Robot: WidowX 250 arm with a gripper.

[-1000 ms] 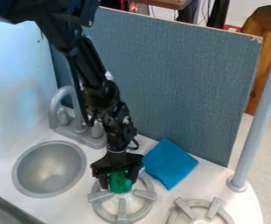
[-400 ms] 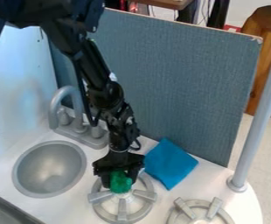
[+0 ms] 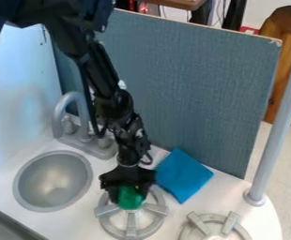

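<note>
End effector point(image 3: 129, 195) around a rounded green thing point(image 3: 130, 201), grip unclear | at rear of burner point(image 3: 131, 228) nearest sink point(image 3: 52, 181) | likely light, perhaps slippery; best held by opposite sides

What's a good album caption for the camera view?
Black end effector against a rounded green object at a grey ring-shaped burner.

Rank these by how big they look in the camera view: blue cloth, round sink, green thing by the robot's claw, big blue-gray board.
Largest to smallest, as they look in the camera view:
1. Blue-gray board
2. Round sink
3. Blue cloth
4. Green thing, partly hidden
</note>
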